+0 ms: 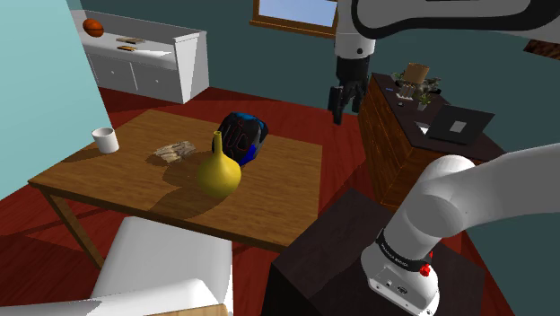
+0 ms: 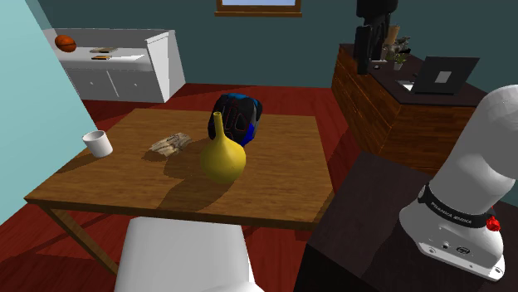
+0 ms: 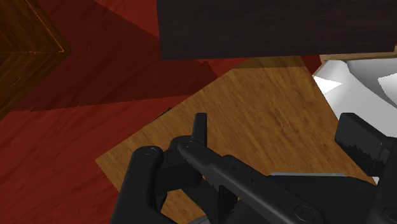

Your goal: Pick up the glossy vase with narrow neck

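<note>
The wooden bench [image 1: 278, 193] carries all the things, with a white chair [image 1: 161, 269] drawn up at its near edge. The white arm [image 1: 467, 22] reaches high past the bench's far corner on the shoulder view's right, and its black gripper [image 1: 346, 103] hangs there over the red floor [image 1: 296, 117], clear of the bench. The fingers [image 1: 336, 106] are spread apart with nothing between them; the wrist view shows the gripper [image 3: 277, 127] the same way, looking down on a bare bench corner.

A blue-and-black bag [image 1: 244, 135] sits near the bench's middle. Just in front of it, toward the chair edge, stands the glossy yellow vase [image 1: 218, 169]: round-bellied, upright, its narrow neck pointing straight up. Whether it touches the bag I cannot tell. A white mug [image 1: 106, 139] stands well apart, near the far corner on the shoulder view's left.

From the fingers the vase lies down and toward the shoulder view's left, so the gripper likely must cross inward over the bench edge and descend, closing across the upright axis.
</note>
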Robot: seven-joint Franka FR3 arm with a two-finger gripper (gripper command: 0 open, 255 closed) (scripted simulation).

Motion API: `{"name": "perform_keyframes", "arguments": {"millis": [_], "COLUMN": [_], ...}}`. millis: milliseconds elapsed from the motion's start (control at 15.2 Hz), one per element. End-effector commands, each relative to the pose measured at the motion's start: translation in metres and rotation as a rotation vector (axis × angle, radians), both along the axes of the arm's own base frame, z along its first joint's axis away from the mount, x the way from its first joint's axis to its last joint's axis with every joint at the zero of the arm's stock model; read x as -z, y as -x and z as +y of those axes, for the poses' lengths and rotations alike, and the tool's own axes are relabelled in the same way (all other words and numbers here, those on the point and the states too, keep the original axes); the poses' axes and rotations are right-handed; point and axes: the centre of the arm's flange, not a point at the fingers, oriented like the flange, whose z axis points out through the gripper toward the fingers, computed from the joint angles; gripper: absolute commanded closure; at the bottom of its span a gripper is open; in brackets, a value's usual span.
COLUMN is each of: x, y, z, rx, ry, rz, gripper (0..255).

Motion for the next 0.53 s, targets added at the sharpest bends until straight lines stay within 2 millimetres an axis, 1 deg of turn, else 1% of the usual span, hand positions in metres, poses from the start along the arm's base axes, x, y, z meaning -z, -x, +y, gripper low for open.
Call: {"name": "perform_keyframes", "arguments": {"millis": [0,462], "x": [0.000,0.047], "y": [0.000,-0.063], "z": [0.000,0.021], "rx": [0.000,-0.033], "ry": [0.000,-0.031], "rz": [0.000,-0.071], "gripper": [0,0]}}
